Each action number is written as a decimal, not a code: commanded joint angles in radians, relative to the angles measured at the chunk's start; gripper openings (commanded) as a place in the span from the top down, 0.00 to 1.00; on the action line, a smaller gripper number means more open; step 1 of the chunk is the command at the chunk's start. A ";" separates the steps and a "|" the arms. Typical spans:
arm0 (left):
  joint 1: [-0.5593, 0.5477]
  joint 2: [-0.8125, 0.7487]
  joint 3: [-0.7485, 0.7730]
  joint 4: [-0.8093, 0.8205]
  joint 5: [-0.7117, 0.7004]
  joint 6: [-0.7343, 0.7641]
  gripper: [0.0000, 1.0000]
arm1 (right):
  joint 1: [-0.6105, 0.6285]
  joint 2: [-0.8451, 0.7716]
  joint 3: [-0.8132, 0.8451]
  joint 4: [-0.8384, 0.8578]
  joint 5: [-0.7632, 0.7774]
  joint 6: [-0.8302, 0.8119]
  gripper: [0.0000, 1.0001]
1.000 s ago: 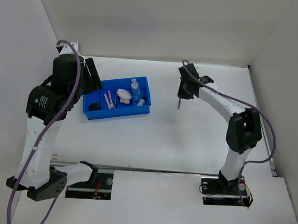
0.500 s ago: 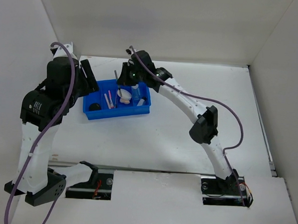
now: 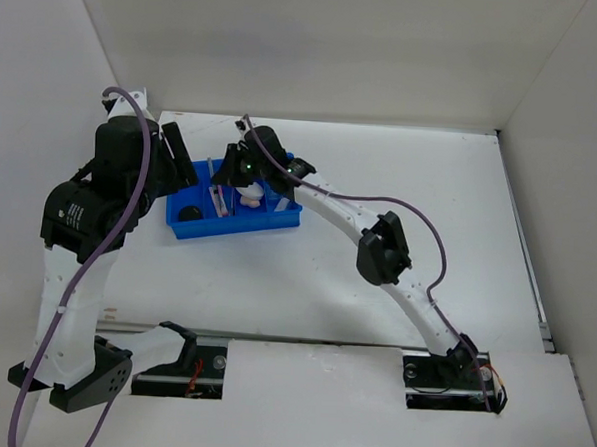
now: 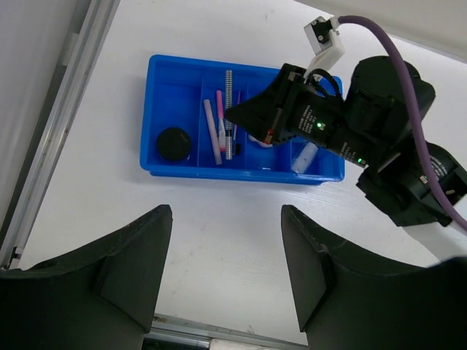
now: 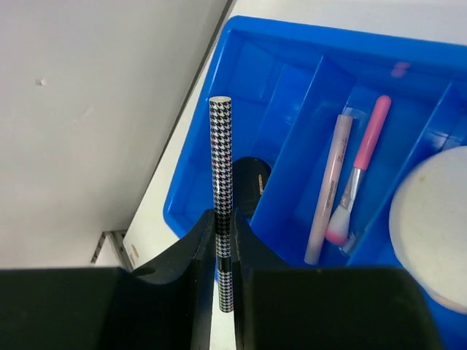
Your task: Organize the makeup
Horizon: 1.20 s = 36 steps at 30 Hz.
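Note:
My right gripper point(image 5: 224, 219) is shut on a black-and-white houndstooth pencil point(image 5: 221, 157) and holds it above the left end of the blue tray point(image 5: 306, 36). In the top view the gripper point(image 3: 224, 170) hovers over the tray point(image 3: 238, 227). The tray holds a black round jar point(image 5: 252, 182), a beige stick point(image 5: 330, 186), a pink-handled brush point(image 5: 361, 164) and a white puff point(image 5: 430, 219). My left gripper point(image 4: 226, 270) is open and empty, high above the table at the tray's left end. The left wrist view shows the pencil point(image 4: 228, 109) and the jar point(image 4: 174, 144).
The left arm point(image 3: 110, 194) stands tall just left of the tray. The right arm point(image 3: 377, 248) stretches diagonally across the table's middle. White walls close in at the left, back and right. A metal rail point(image 4: 44, 146) runs along the table's left edge.
My right arm has swung from the right side of the table leftward to over the tray, carrying the pencil. The left arm has shifted only slightly.

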 commanded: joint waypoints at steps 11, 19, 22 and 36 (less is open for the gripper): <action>0.003 -0.016 0.007 0.008 -0.013 0.000 0.42 | 0.011 -0.227 -0.096 0.063 0.133 -0.039 0.12; 0.003 -0.006 -0.036 0.031 -0.044 0.031 0.41 | -0.073 -0.632 -0.493 -0.210 0.623 -0.141 0.00; 0.003 -0.006 -0.067 0.075 -0.044 0.031 0.31 | -0.144 -0.838 -0.785 -0.293 0.830 -0.114 0.00; 0.003 0.103 -0.067 0.095 -0.045 0.040 0.00 | -0.367 -1.461 -1.187 -0.623 1.280 0.089 0.00</action>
